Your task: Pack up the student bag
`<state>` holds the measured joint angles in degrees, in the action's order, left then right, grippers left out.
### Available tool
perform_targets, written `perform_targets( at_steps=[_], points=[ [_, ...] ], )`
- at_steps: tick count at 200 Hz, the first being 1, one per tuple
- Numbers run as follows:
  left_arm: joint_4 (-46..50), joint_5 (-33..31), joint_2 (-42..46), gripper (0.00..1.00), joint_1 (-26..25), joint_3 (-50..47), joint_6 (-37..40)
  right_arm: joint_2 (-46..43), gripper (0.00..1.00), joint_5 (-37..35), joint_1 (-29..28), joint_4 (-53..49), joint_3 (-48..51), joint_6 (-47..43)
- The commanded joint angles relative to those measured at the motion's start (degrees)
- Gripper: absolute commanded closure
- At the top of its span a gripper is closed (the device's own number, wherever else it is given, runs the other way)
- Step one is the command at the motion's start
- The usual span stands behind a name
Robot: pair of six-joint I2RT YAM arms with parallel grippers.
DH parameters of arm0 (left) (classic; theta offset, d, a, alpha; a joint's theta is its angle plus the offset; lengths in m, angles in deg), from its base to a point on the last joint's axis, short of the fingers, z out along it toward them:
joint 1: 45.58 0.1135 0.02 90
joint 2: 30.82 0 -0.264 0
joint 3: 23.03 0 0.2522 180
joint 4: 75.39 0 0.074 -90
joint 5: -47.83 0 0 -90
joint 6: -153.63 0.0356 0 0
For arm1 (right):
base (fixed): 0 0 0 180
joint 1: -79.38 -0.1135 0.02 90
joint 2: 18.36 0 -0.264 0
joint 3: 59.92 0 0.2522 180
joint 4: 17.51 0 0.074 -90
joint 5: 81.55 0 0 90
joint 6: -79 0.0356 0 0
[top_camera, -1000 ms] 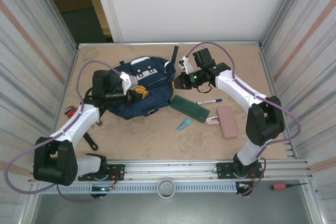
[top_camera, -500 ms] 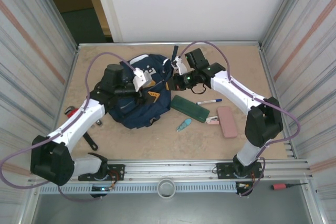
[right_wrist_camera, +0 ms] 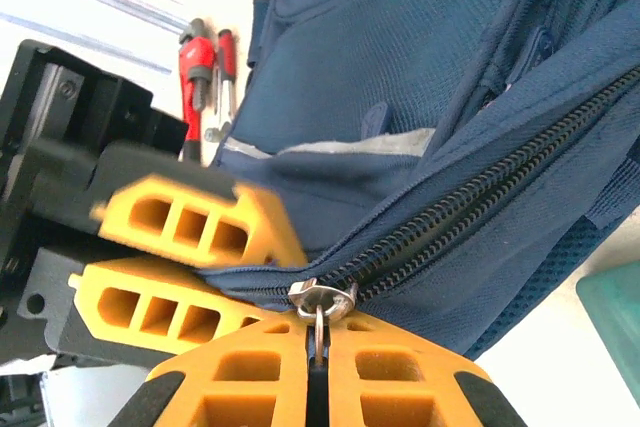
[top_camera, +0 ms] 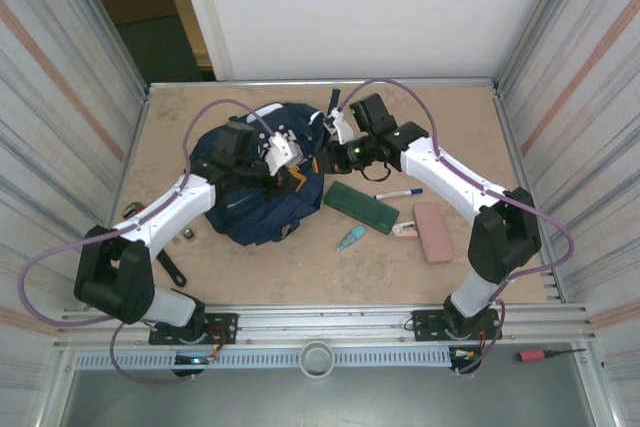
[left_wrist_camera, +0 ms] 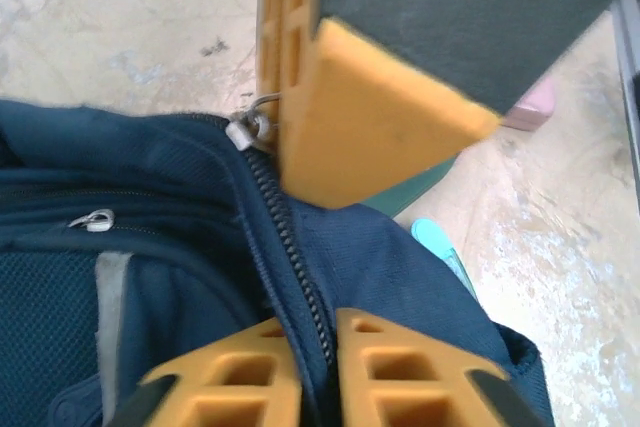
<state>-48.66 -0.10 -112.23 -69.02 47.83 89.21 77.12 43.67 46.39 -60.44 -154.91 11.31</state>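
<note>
pinching the zipper pull [right_wrist_camera: 322,299], right gripper [right_wrist_camera: 317,347] clamped tight; left gripper [left_wrist_camera: 315,357] nipped on the student bag [top_camera: 250,217] seam, mid-left of table [top_camera: 420,127]; risk: off-axis tug could slip the pull or drag the bag

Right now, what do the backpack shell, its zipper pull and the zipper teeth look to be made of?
The student bag: matte navy woven fabric with a visible weave, likely synthetic. The zipper pull: silvery and glinting, probably metal. The zipper teeth: dark, slightly glossy and moulded-looking; likely plastic, but I can't be sure.
</note>
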Motion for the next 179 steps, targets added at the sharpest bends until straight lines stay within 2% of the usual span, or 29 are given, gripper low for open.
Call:
perform_targets(
  at_steps=[1,24,48,88,108,122,156,179],
  points=[
    [-3.72,6.80,2.43,1.00,3.90,-1.31,-1.27,-2.88,1.00,2.51,2.60,3.86,0.96,0.15],
    [-16.02,18.65,8.14,1.00,8.92,-8.23,-5.48,0.68,1.00,4.54,8.84,3.86,2.66,0.00],
    [-29.75,23.94,12.14,1.00,13.03,-13.56,-12.89,5.80,1.00,4.52,12.52,3.84,1.51,-0.48],
    [-27.50,27.65,12.06,1.00,13.60,-11.83,-12.47,14.47,1.00,0.40,13.38,3.47,-4.90,0.19],
    [-26.80,26.98,11.72,1.00,13.42,-11.80,-11.79,16.98,0.99,-2.71,13.66,2.55,-7.21,0.55],
    [-24.49,25.71,10.68,1.00,13.17,-11.09,-10.34,16.84,0.93,-1.46,13.88,2.62,-7.00,0.37],
    [-21.62,18.42,7.16,1.00,10.53,-8.69,-9.53,10.66,0.62,6.35,14.01,7.15,-1.59,1.09],
    [-21.68,12.54,4.92,1.00,8.60,-7.38,-11.33,5.37,0.48,9.39,14.39,12.20,4.25,4.57]
  ],
)
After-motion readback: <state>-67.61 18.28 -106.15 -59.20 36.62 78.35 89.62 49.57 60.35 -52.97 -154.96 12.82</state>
